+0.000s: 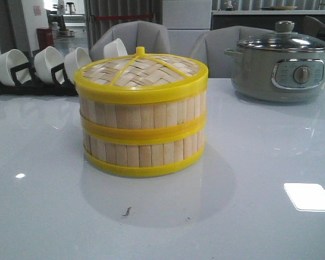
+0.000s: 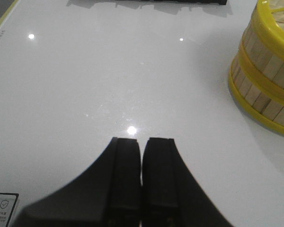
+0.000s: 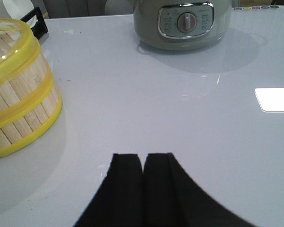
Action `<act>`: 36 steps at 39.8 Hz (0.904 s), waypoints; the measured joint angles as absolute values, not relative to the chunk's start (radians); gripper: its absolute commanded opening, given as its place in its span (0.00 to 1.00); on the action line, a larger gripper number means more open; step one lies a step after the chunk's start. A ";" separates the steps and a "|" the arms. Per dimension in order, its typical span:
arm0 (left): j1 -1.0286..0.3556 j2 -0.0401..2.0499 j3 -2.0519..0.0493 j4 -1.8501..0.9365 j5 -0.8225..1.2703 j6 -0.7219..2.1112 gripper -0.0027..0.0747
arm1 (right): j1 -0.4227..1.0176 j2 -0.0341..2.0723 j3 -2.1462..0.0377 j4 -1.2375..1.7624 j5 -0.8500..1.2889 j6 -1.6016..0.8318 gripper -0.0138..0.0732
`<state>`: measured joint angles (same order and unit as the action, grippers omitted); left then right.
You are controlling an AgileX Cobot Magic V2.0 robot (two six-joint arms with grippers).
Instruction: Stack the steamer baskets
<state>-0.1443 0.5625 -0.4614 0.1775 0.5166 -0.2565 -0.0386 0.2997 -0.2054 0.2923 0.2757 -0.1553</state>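
Glossy pale worktop (image 1: 260,162) lies bare just ahead of me, and both sets of my jaws are pressed together with nothing between them: the left gripper (image 2: 142,156) and the right gripper (image 3: 143,168) each hang over open surface, apart from everything.

At the middle of the worktop, straight toward twelve o'clock from me, the steamer baskets (image 1: 142,138) already sit one on the other, yellow rims meeting in a band halfway up, with the woven lid (image 1: 141,67) seated on top. From my left wrist the stack is off at about two o'clock; from my right wrist, about ten o'clock.

I judge these bamboo rings light and fairly stiff, but the slats could crack under a hard squeeze and the smooth yellow rim may slip. If I must reseat one, I would pinch the rim wall gently, one arm on either side.

Farther back, the electric pot (image 1: 281,67) stands at one o'clock and a rack of white bowls (image 1: 43,65) at eleven.
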 measured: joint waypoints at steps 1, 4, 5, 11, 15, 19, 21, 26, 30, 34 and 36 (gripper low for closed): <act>-0.144 0.563 -0.461 0.178 0.517 -0.257 0.14 | -0.039 0.300 -0.205 0.292 0.276 -0.155 0.22; -0.144 0.563 -0.461 0.178 0.517 -0.257 0.14 | -0.039 0.300 -0.205 0.292 0.276 -0.155 0.22; -0.144 0.563 -0.461 0.178 0.517 -0.257 0.14 | -0.039 0.300 -0.205 0.292 0.276 -0.155 0.22; -0.144 0.563 -0.461 0.178 0.517 -0.257 0.14 | -0.039 0.300 -0.205 0.292 0.276 -0.155 0.22; -0.144 0.560 -0.461 0.178 0.514 -0.257 0.14 | -0.039 0.300 -0.205 0.292 0.276 -0.155 0.22; -0.144 0.541 -0.448 0.187 0.447 -0.257 0.14 | -0.039 0.300 -0.205 0.292 0.276 -0.155 0.22; -0.144 0.527 -0.431 0.197 0.383 -0.257 0.14 | -0.039 0.300 -0.205 0.292 0.276 -0.155 0.22; -0.144 0.466 -0.358 0.211 0.182 -0.257 0.14 | -0.039 0.300 -0.205 0.292 0.276 -0.155 0.22; -0.144 0.401 -0.278 0.216 0.066 -0.257 0.14 | -0.039 0.300 -0.205 0.292 0.276 -0.155 0.22; -0.144 0.328 -0.208 0.220 0.024 -0.257 0.14 | -0.039 0.300 -0.205 0.292 0.276 -0.155 0.22; -0.144 0.291 -0.175 0.220 0.014 -0.257 0.14 | -0.039 0.300 -0.205 0.292 0.276 -0.155 0.22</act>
<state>-0.1443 0.2907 -0.1755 0.2198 0.0141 -0.2565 -0.0386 0.2997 -0.2054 0.2923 0.2763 -0.1553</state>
